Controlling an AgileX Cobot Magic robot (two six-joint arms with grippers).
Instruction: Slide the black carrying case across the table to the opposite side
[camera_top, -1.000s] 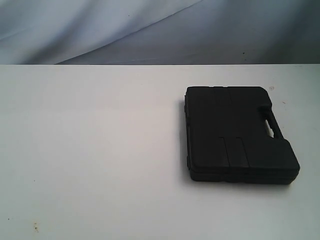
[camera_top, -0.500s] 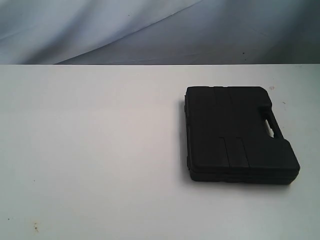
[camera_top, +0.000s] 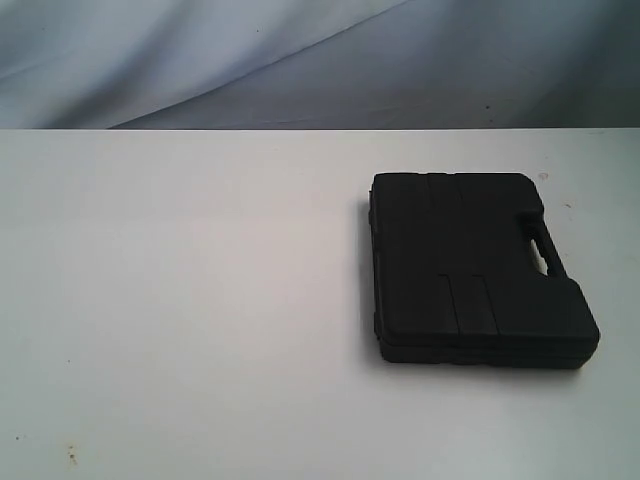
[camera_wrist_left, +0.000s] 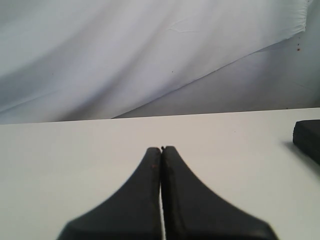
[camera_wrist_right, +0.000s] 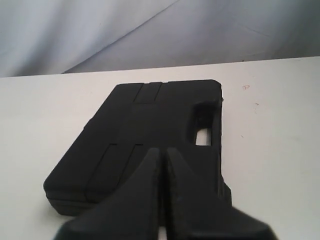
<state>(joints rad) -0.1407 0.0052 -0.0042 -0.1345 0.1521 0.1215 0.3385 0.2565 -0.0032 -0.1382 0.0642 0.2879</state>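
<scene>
As each wrist camera looks out over its own fingertips, I start with the grippers. On the left wrist view my left gripper (camera_wrist_left: 161, 149) has its two dark fingers (camera_wrist_left: 142, 200) pressed together along their length, with only a hairline seam between them and nothing held. It hangs over bare table (camera_wrist_left: 65, 150). One corner of the case (camera_wrist_left: 308, 141) shows at the edge of that view, well apart from the fingers. On the right wrist view my right gripper (camera_wrist_right: 161, 150) is closed the same way, jaws meeting at the tips with nothing between them. It points at the case (camera_wrist_right: 150, 117), and its tips overlap the case's top in that picture. I cannot tell from there whether they touch it. Neither gripper shows in the exterior view.

On the exterior view, the near left of the table (camera_top: 180, 300) carries a few small dark specks (camera_top: 70, 452). Beyond them the white top runs plain across the left half. The case (camera_top: 470, 265) lies flat and closed on the right half of the table, roughly midway between the near and far edges, its long side running near to far. Its handle (camera_top: 545, 250) is a moulded cut-out on the right edge, with white table visible through the slot. Narrow grooves (camera_top: 460, 305) run along its top. A faint mark (camera_top: 543, 176) sits on the table just beyond the case's far right corner. Past the far edge hangs a pale grey-blue cloth (camera_top: 200, 60) with soft folds.
</scene>
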